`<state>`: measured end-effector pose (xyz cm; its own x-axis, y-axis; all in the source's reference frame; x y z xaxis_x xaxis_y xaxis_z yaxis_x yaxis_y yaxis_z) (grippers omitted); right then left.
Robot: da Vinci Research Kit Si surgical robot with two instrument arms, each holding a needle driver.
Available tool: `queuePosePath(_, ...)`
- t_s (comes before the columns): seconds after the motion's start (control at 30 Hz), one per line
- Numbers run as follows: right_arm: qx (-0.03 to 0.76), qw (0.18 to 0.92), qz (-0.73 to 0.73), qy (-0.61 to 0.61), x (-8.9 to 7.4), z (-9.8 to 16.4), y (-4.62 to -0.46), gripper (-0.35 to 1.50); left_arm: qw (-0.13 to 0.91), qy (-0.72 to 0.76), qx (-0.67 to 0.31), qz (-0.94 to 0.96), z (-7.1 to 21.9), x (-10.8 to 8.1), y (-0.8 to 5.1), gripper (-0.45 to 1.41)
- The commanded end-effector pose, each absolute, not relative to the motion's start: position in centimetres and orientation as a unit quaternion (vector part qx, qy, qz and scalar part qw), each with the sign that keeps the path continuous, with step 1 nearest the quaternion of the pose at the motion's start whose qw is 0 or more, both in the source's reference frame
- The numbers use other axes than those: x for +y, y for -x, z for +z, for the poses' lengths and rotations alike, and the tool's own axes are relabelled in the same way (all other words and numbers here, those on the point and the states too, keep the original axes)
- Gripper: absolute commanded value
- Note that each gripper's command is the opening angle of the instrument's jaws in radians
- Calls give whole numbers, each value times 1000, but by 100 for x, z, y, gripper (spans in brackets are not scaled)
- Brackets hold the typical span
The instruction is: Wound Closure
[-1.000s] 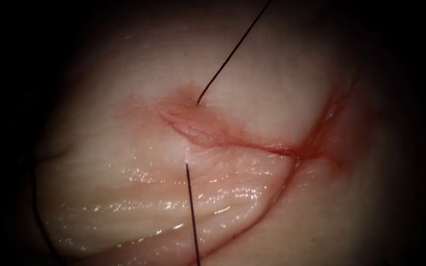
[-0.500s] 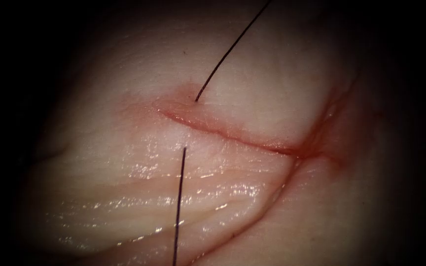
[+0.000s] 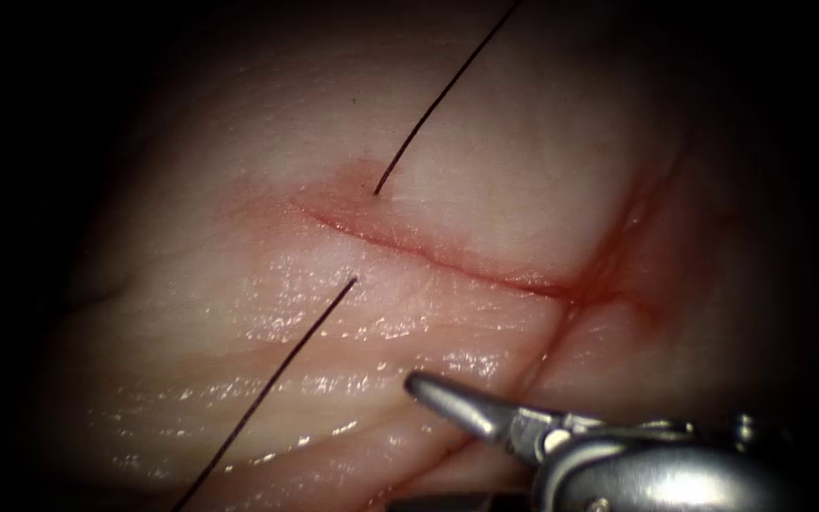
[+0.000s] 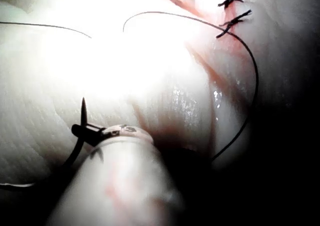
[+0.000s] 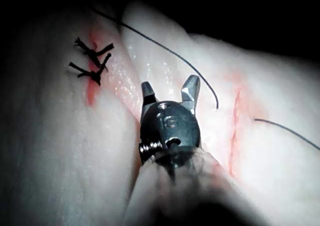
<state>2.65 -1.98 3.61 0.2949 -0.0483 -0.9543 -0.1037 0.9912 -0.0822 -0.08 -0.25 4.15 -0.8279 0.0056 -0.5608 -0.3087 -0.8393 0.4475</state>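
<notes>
The cut [image 3: 447, 258] runs across the pale tissue [image 3: 191, 313]. One dark thread [image 3: 438, 100] enters the tissue just beyond the cut's left end. A second strand [image 3: 267, 389] leaves the near lip and slants down to the left. My right tool [image 3: 408, 441] sits near the lower right, short of the cut, jaws open and holding nothing [image 5: 169, 85]. In the left wrist view my left tool [image 4: 82, 131] is shut on the curved needle [image 4: 83, 110] a short way behind its point. The needle is clear of the tissue.
Two knotted stitches [image 5: 92, 50] [image 5: 87, 71] with short cut ends lie on a separate red cut, also seen as knots [image 4: 232, 0] [image 4: 231, 23]. A long loop of thread [image 4: 252, 70] drapes over the tissue. Red fluid [image 3: 590, 289] stains the cut's right end.
The near strand swung from hanging straight down to slanting down-left, and the cut's lips drew together. My right tool came in from the lower right with open jaws.
</notes>
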Motion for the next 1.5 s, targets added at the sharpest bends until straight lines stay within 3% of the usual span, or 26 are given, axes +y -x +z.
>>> queuePosePath(0.03,590,804,19,69,-187,384,-276,131,86,284,270,916,422,-26,16,-45)
queuePosePath(0.47,561,823,10,90,-162,447,-314,113,109,353,238,898,435,-35,36,-45)
queuePosePath(0.5,560,824,10,90,-161,448,-318,77,111,360,233,897,434,-37,40,-45)
queuePosePath(0.53,556,827,5,83,-162,447,-317,-15,112,365,230,895,433,-37,42,-45)
queuePosePath(0.57,554,829,1,78,-163,446,-315,-35,112,365,229,895,433,-37,43,-45)
queuePosePath(1.17,582,809,-80,41,-306,315,-276,-35,109,382,212,893,440,-46,81,-45)
queuePosePath(1.5,597,794,-117,6,-377,274,-284,-35,106,380,211,894,444,-47,82,-45)
